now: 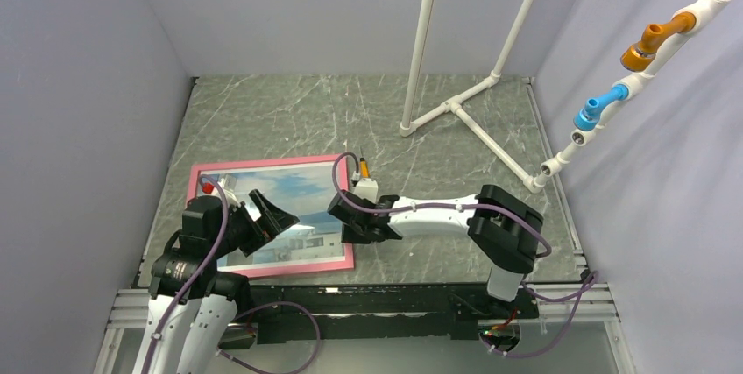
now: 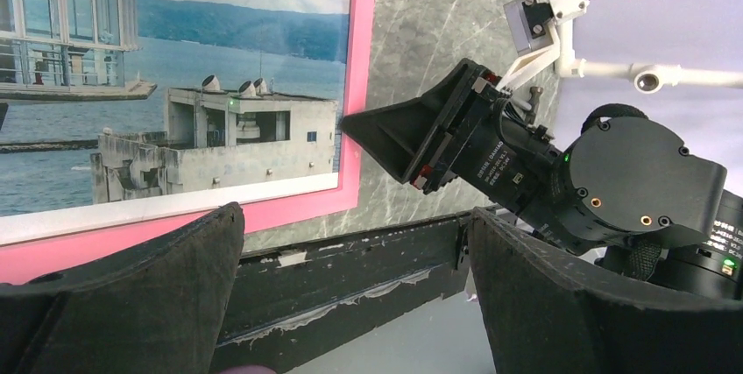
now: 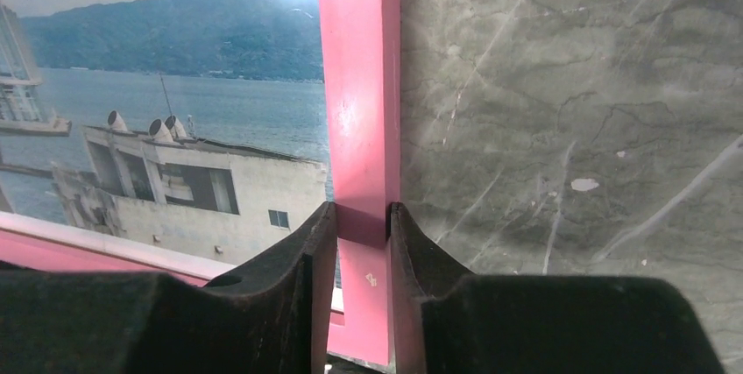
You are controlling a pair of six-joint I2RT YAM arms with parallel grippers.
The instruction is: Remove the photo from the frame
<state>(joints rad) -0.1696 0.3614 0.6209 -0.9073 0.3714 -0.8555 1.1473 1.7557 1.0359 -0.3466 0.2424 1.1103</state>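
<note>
The pink frame [image 1: 263,164] lies flat on the marble table at the near left, with the photo [image 1: 298,186] of a grey-white building, sea and cloudy sky inside it. My right gripper [image 1: 346,216] reaches in from the right. In the right wrist view its gripper [image 3: 362,216] has one finger on each side of the frame's [image 3: 359,85] right border, pressed against it, beside the photo [image 3: 175,85]. My left gripper [image 1: 267,216] hovers over the near part of the picture. In its own view the left gripper [image 2: 355,216] is wide open and holds nothing, with the frame [image 2: 361,85] and photo [image 2: 175,85] beyond it.
A white pipe stand [image 1: 456,107] rises from the far right of the table. A slanted pipe with blue and orange fittings [image 1: 613,102] runs along the right wall. A small orange-handled tool [image 1: 364,166] lies just past the frame's far right corner. A black rail [image 1: 394,291] edges the near side.
</note>
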